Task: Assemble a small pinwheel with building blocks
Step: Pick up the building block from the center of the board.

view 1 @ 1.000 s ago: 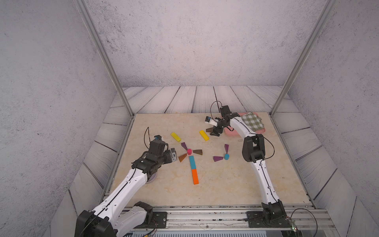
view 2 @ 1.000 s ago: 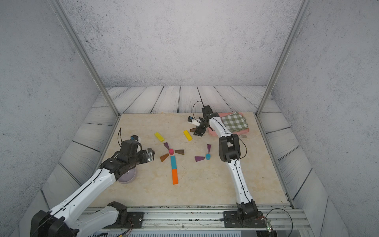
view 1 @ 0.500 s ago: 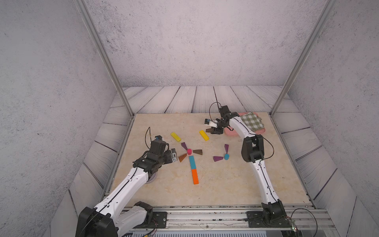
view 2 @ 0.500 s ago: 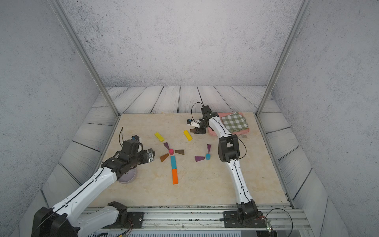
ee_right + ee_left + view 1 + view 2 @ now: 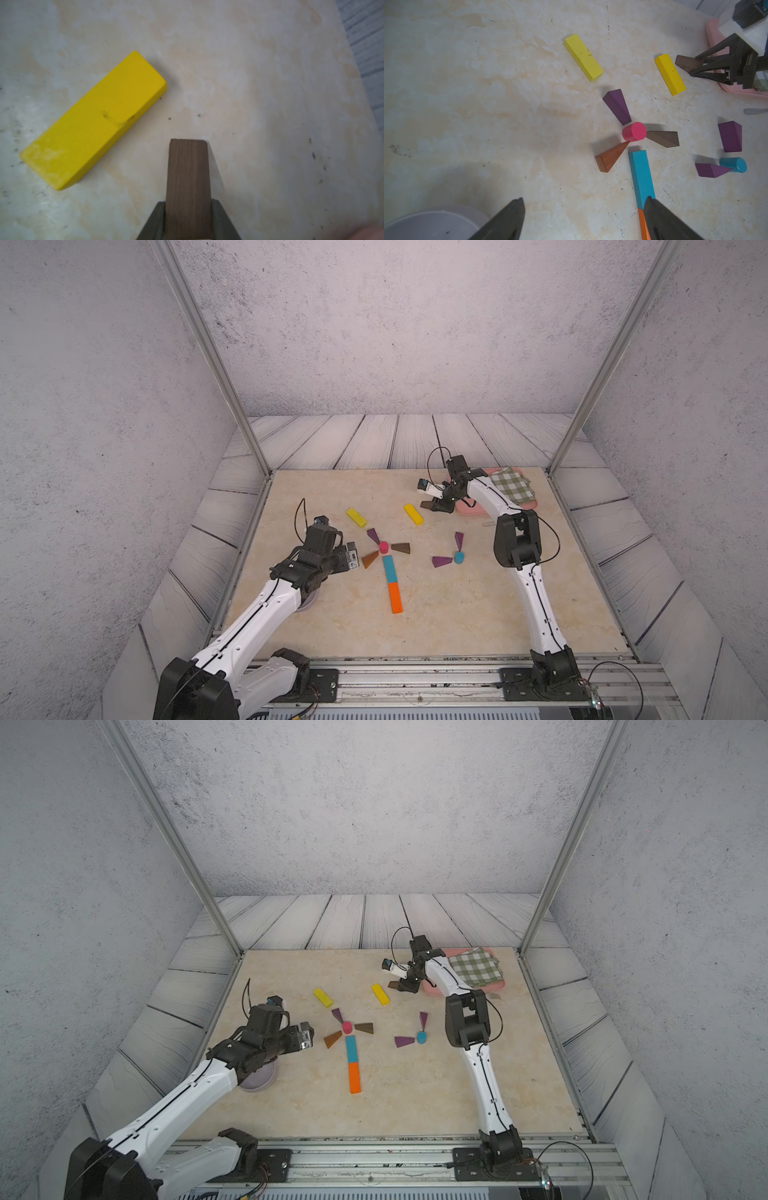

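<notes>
Grey speckled walls box in a pale marbled tabletop [image 5: 457, 626] strewn with painted blocks. At the far side, right beside the pink tray [image 5: 467, 512] with its green checked cloth [image 5: 509, 485], the right hand [image 5: 436, 506] has its jaws pressed on a dark brown wooden wedge [image 5: 188, 176]. The wedge runs straight out along the fingers, blunt end leading, pointing toward the nearer yellow bar [image 5: 413, 514], which lies just beside it but apart. Whether the wedge is off the surface I can't tell.

From that hand both hubs lie back toward the robot's base. The blue short cylinder [image 5: 459, 557] is the nearer one, on the right arm's own side, and has only two purple wedges [image 5: 441, 561] against it. I'd guess the blade belongs there, thin end inward. The yellow bar sits off the direct line, and nothing else seems to be in the way. The pink short cylinder [image 5: 383, 547], with three wedges around it and a teal bar [image 5: 389, 568] and orange bar [image 5: 395, 597] as stem, is nearer the left hand [image 5: 584, 199]. That hand hangs wide open and empty near the lilac bowl [image 5: 259, 1081].
</notes>
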You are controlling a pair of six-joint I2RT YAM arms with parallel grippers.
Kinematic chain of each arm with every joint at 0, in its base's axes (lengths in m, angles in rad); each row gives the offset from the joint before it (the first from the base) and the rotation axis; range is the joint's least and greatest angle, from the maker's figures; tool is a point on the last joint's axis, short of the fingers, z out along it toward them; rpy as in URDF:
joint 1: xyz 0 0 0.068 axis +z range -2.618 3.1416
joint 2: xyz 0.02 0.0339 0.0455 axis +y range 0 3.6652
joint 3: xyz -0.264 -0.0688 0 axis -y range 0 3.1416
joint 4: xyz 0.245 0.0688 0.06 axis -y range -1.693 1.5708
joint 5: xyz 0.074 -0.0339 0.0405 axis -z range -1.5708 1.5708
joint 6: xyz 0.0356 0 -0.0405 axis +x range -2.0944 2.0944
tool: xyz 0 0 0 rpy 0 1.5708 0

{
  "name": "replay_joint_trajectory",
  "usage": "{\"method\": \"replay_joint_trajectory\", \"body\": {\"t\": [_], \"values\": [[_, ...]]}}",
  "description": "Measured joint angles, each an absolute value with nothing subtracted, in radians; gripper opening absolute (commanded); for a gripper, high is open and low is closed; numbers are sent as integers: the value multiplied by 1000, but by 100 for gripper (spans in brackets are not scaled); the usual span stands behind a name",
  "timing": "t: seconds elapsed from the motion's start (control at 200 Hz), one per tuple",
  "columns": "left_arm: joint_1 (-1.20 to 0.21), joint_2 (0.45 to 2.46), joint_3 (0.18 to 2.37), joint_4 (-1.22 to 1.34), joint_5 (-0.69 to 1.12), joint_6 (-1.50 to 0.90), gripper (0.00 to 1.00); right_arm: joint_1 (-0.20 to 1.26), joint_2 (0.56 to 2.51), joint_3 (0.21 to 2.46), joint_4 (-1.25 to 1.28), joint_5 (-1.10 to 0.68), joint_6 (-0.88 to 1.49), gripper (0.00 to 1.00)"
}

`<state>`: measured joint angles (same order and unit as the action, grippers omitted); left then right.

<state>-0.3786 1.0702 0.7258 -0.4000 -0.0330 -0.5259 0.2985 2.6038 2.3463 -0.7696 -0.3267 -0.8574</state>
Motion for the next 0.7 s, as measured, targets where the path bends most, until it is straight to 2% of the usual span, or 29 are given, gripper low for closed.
{"method": "replay_joint_trajectory", "body": {"t": [0.295, 0.701], "values": [[-379, 1079, 726, -391, -33, -562, 96, 260, 2453, 2173, -683, -225, -476, 17], [-379, 1047, 725, -384, -34, -566, 96, 191, 1941, 1772, -623, -244, -111, 13]]}}
